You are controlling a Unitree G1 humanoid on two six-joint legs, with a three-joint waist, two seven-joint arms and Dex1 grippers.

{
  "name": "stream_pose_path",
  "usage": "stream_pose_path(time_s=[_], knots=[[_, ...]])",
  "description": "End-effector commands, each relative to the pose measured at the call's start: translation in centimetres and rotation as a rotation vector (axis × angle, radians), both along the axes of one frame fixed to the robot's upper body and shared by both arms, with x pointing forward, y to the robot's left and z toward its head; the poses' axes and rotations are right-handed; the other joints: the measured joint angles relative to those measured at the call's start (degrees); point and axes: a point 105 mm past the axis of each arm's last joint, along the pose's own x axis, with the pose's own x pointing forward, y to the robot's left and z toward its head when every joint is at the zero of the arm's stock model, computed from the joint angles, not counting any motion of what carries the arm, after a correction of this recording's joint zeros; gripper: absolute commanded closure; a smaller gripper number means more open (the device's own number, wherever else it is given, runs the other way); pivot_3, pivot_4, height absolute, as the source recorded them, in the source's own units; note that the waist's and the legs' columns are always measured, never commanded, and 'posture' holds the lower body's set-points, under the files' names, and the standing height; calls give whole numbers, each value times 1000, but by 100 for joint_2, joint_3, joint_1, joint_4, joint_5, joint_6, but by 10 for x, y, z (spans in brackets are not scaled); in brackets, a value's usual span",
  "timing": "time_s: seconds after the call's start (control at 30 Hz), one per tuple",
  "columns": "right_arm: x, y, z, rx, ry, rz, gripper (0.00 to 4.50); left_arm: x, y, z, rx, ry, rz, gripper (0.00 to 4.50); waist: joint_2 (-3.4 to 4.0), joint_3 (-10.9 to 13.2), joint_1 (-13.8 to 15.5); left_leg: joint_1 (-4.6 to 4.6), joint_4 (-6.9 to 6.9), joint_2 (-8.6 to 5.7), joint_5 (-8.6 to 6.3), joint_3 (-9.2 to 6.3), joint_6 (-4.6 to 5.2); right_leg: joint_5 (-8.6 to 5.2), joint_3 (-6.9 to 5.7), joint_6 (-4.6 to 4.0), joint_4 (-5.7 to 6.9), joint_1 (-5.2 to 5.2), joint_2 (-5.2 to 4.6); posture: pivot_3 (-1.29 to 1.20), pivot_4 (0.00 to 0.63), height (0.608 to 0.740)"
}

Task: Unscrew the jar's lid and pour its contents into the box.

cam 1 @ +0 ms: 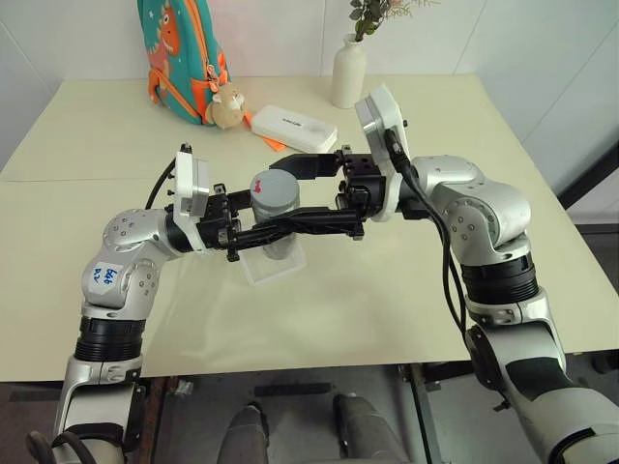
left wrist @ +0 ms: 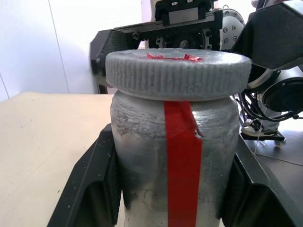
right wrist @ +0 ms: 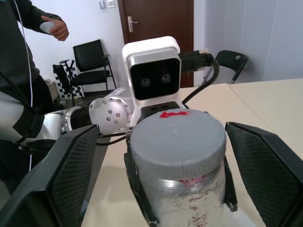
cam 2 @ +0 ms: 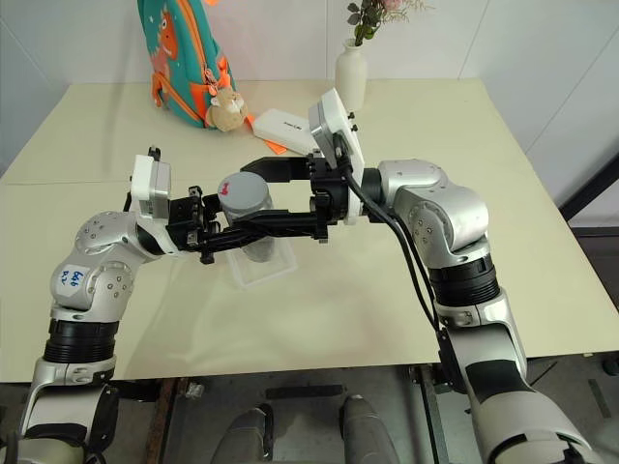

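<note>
My left gripper (cam 1: 256,235) is shut on the jar (left wrist: 156,156), a small clear cylinder with a red strip down its side, and holds it upright above the table. The grey ribbed lid (cam 1: 274,188) with a red mark sits on top of the jar. Reaching in from the other side, my right gripper (cam 1: 290,196) is open. Its two black fingers (right wrist: 265,170) stand on either side of the lid with a gap to it. The clear box (cam 1: 259,272) lies on the table just below the jar. The contents are hidden behind the jar's cloudy wall.
At the back of the table stand a white vase (cam 1: 348,72), a white oblong case (cam 1: 293,128), a teal backpack (cam 1: 179,53) and a small plush toy (cam 1: 227,106). A person (right wrist: 26,52) stands beyond the table, seen in the right wrist view.
</note>
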Motion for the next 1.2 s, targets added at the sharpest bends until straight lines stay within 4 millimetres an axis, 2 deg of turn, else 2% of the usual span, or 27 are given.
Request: stream_pose_path(time_s=[0.03,0.63,0.73,0.83,0.9,1.03,1.13,1.2], knots=[[-5,8,11,19,-57,16,19,-6,0,7,-5,-44,-6,2301,0,0,-4,0,0,0,0,0,0,0,0,0,1,0,0,0,150,740],[-2,13,14,37,-84,-8,19,-7,0,7,-7,-41,-6,2301,0,0,-4,0,0,0,0,0,0,0,0,0,1,0,0,0,150,740],[-1,14,13,43,-83,-14,641,-7,0,7,-8,-41,-5,2301,0,0,-4,0,0,0,0,0,0,0,0,0,1,0,0,0,150,740],[-1,14,15,59,-81,-10,1614,-7,1,7,-6,-39,-5,2301,0,0,-8,0,0,0,0,0,0,0,0,0,1,-1,0,0,150,740],[-1,14,18,81,-69,-15,1614,-7,1,7,-6,-37,-4,2301,0,0,-6,0,0,0,0,-1,0,0,0,0,2,-1,0,0,150,740],[-6,7,37,202,54,19,1614,-7,2,5,-2,-34,-2,2301,0,0,-2,0,-1,0,0,-1,0,0,0,0,3,0,0,0,150,740],[-12,-8,65,364,207,70,1614,-7,4,2,9,-30,5,2301,0,0,-2,0,-1,0,0,-2,0,0,0,0,4,0,0,0,150,740],[-14,-19,72,404,239,68,1614,-8,6,1,14,-29,12,2301,0,0,2,0,-1,1,0,-5,0,-1,-1,-1,7,-1,0,0,150,740]])
